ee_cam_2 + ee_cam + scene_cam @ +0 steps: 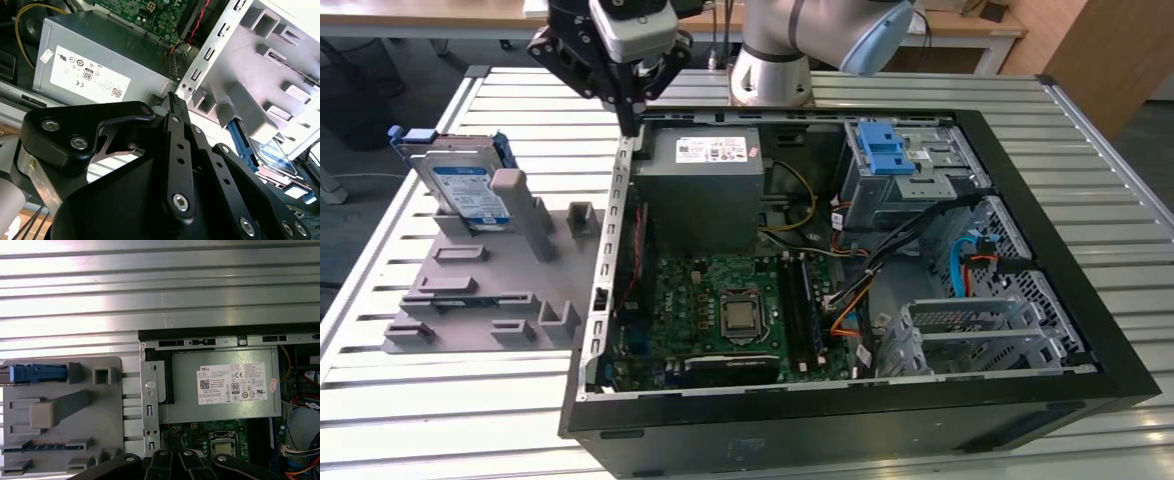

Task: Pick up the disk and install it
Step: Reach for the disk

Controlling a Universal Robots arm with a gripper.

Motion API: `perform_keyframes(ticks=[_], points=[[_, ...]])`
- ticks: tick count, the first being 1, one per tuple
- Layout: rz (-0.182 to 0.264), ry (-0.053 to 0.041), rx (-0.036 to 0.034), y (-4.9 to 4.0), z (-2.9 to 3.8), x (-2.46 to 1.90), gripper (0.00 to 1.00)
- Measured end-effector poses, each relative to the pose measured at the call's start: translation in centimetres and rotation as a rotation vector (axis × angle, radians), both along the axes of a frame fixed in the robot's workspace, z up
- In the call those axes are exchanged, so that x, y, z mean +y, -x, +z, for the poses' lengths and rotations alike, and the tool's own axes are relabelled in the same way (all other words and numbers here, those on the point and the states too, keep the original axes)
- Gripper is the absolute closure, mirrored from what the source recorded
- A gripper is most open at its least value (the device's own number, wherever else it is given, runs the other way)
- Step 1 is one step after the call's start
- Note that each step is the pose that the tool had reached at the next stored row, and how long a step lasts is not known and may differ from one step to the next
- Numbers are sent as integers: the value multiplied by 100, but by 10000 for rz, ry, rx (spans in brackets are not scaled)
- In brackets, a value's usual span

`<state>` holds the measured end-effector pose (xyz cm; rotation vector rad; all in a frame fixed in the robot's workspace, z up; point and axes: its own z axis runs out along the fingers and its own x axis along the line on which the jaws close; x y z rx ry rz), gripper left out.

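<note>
An open black computer case [854, 430] lies on a slatted metal table [494, 100], with a large grey box [700, 185] bearing a white sticker in its far corner, a green motherboard [720, 300] below it, and a silver metal cage [934, 160] with a blue latch towards the exterior view's right. Bundled cables [961, 265] run beside the cage. At the exterior view's left, just beside the case, sits a grey fixture plate [480, 300] with raised blocks and slots. The disk [460, 180] stands on edge at the plate's far end, its labelled face towards the camera and a grey post [510, 200] close against it. The first wrist view shows it edge-on as a thin blue strip. I cannot tell whether its long side runs up or across. The gripper [630, 122] hangs above the case's thin metal side wall, between the grey box and the plate, well apart from the disk. Its fingers [177, 150] meet at the tips and hold nothing.
</note>
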<state>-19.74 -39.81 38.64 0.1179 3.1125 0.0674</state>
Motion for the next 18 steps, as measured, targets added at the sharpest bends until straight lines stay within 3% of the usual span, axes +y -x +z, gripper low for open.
perform_keyframes(ticks=[18], points=[[0,0,0,92,-14,5,89]])
